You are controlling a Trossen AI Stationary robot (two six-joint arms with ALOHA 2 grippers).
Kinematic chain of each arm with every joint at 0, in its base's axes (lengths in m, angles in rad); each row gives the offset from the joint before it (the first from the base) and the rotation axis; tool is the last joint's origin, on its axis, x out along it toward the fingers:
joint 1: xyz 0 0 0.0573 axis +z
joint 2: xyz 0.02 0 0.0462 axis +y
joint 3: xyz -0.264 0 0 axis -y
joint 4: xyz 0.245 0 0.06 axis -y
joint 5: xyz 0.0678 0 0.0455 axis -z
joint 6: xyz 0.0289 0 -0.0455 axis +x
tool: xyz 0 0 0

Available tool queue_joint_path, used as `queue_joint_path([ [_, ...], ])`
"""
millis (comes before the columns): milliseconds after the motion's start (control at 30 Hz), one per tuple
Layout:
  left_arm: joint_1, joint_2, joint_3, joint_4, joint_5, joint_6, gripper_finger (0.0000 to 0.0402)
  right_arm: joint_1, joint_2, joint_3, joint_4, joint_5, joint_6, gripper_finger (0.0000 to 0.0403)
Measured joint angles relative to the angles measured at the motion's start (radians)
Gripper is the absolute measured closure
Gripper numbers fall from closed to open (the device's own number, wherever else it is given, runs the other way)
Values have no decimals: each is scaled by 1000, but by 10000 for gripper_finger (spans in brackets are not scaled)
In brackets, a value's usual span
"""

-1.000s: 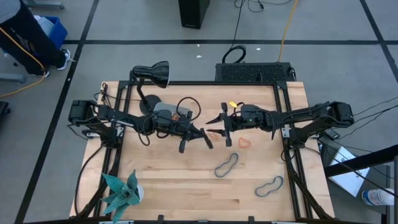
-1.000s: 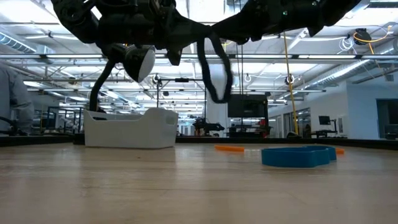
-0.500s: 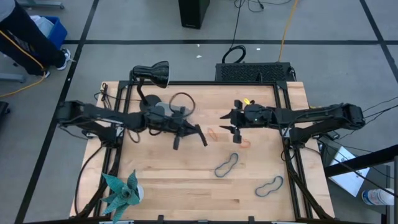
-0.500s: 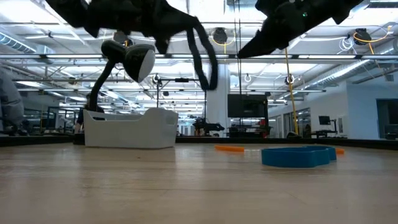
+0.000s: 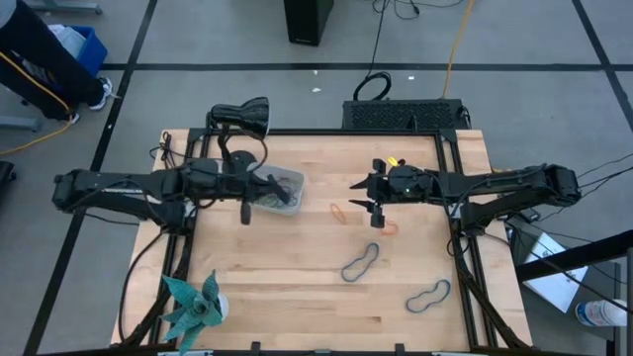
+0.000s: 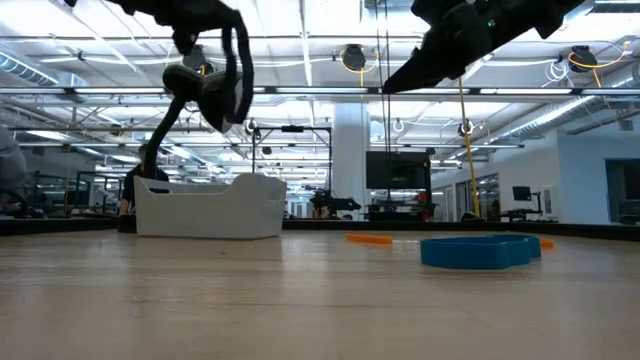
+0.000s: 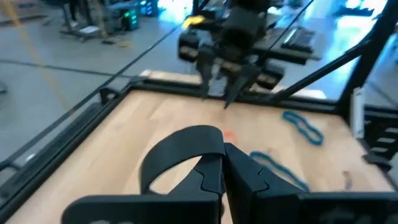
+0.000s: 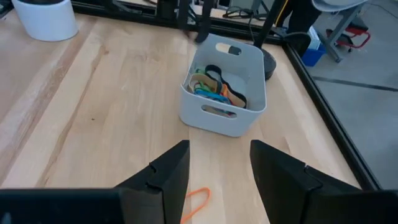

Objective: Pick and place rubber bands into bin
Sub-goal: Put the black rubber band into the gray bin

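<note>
A: Black band point(image 7: 180, 155) is pinched in the closed left gripper point(image 7: 224, 174), hanging just above the bin point(image 5: 280, 188).

B: Lower it inside the bin before releasing. Right gripper point(image 8: 214, 171), well to the right of the bin, is open and empty.

The bin point(image 8: 224, 87) — a pale, shallow rectangular tray with a cut-out handle slot in its wall — sits upright left of centre in the high view, holding a tangle of black, tan, orange and green rubber bands point(image 8: 214, 86). A black band point(image 7: 180, 155) hangs looped from shut dark fingers. Loose bands lie flat on the wood: orange point(image 5: 338, 212), red-orange point(image 5: 388, 226) — and two grey-blue ones point(image 5: 360, 262), point(image 5: 428, 296) toward the lower right.
</note>
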State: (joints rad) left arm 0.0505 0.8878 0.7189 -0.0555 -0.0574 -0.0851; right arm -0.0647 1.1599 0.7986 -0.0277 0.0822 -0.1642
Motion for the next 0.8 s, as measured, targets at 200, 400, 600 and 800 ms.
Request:
queue_joint_path([
  [200, 4, 62, 0, -134, -189, -39, 394, 0, 0, 0, 4, 0, -8, 242],
  [400, 41, 200, 0, -205, -279, -124, 395, 0, 0, 0, 4, 0, -2, 242],
  [600, 73, 352, 0, -201, -277, -181, 397, 0, 0, 0, 1, 0, 20, 244],
  [800, 90, 472, 0, -202, -258, -243, 386, 0, 0, 0, 1, 0, 21, 239],
])
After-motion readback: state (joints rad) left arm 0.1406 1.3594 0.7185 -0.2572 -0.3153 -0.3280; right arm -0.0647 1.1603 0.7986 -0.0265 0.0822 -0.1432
